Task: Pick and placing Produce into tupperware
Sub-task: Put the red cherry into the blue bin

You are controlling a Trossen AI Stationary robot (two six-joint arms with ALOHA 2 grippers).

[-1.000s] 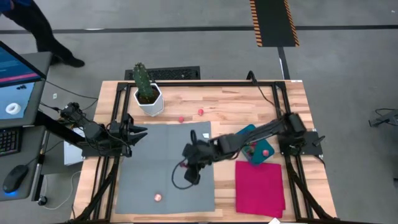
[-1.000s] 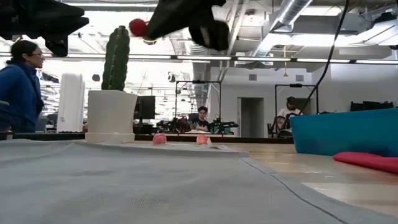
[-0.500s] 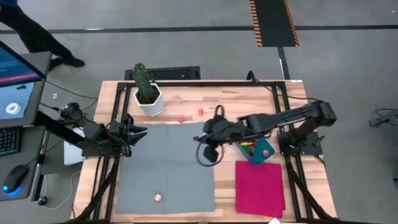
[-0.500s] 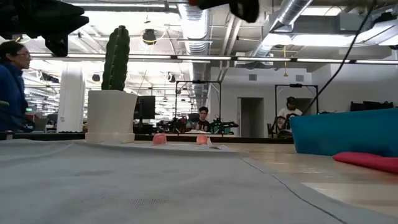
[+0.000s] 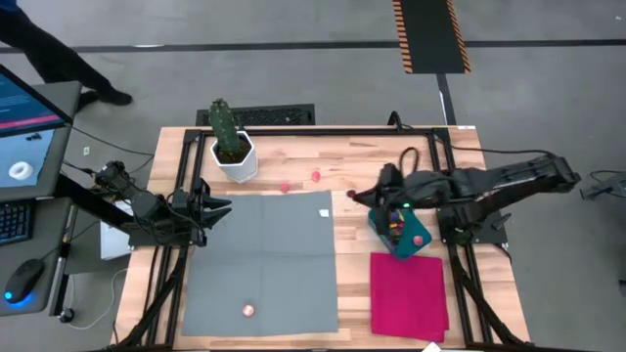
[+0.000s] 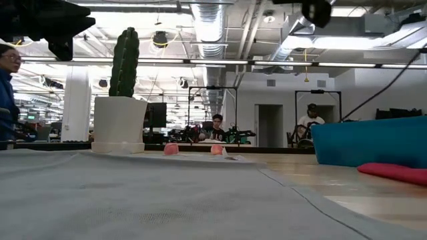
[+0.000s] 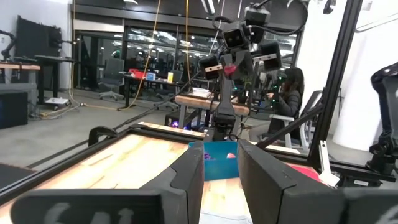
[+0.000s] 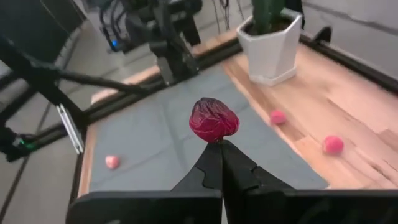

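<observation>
My right gripper (image 5: pixel 356 196) hangs in the air over the bare wood, between the grey mat (image 5: pixel 259 259) and the teal tupperware (image 5: pixel 395 231). It is shut on a dark red piece of produce (image 8: pixel 214 120). The tupperware stands at the far edge of the magenta cloth (image 5: pixel 408 293) with several pieces inside. Two pink pieces (image 5: pixel 317 176) lie on the wood near the cactus pot (image 5: pixel 236 156). Another pink piece (image 5: pixel 248 311) lies on the mat's near part. At the table's left edge my left gripper (image 5: pixel 221 206) stands open, holding nothing. My right gripper pinches the dark red piece by its lower end (image 8: pixel 215 138) between the very tips of its two fingers (image 8: pixel 208 163). The fingers slant downward and point toward the table's left side. The piece sticks out beyond the fingertips, lifted well clear of the table.
A tall green cactus (image 5: pixel 224 122) in its white pot stands at the far left of the table. Black frame rails (image 5: pixel 430 147) run along the table's sides. A person (image 6: pixel 7 87) stands beyond the left side, and others sit far off in the room.
My right gripper has risen from above the grey mat and swung toward the table's right and far side, ending beside the teal tupperware. It stayed shut on the red piece the whole way. In the low view it has climbed to the picture's top.
</observation>
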